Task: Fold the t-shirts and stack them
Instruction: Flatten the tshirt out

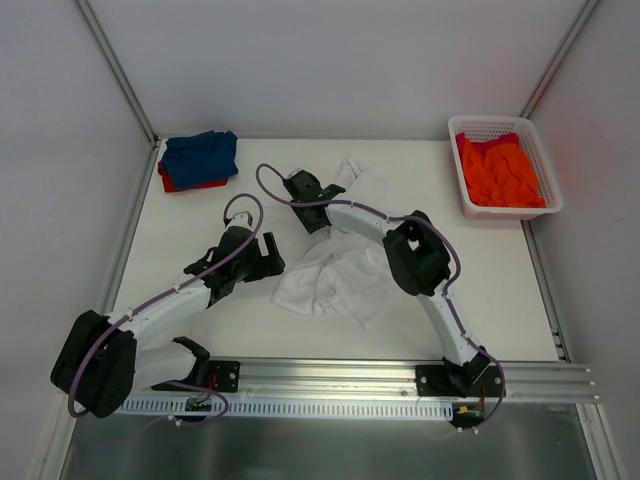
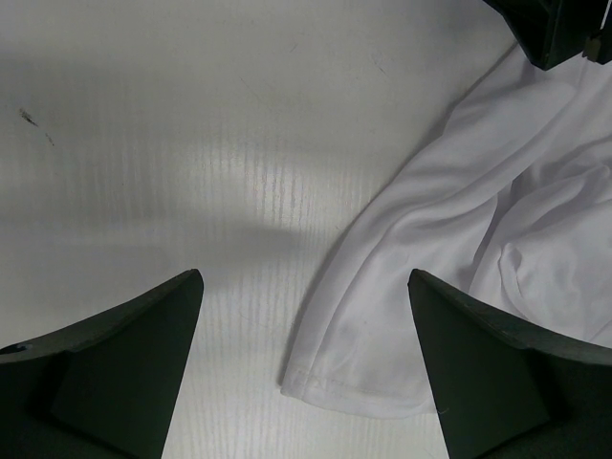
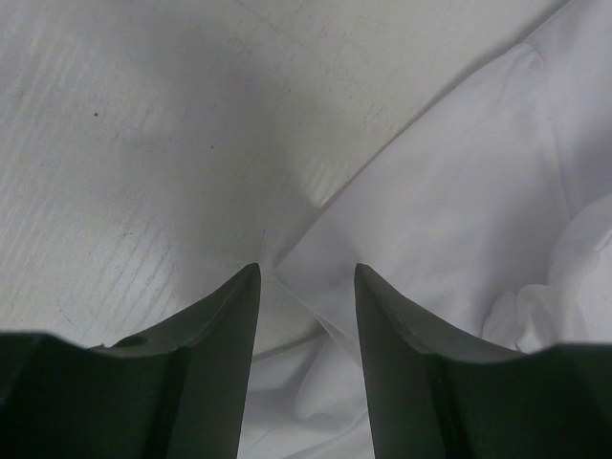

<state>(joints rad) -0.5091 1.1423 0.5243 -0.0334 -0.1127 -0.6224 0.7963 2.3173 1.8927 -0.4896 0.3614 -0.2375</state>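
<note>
White t-shirt [image 1: 335,272] looks light, limp and thin, so pinch its corner [image 3: 320,239]; right fingers [image 3: 225,335] narrow astride it, left fingers [image 2: 134,354] wide, empty.

Hand [image 3: 306,271] astride white t-shirt [image 3: 459,191] corner

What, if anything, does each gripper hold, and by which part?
Nothing is held. Left gripper jaws stand wide above the white t-shirt hem; right gripper jaws straddle its corner, unclamped.
</note>
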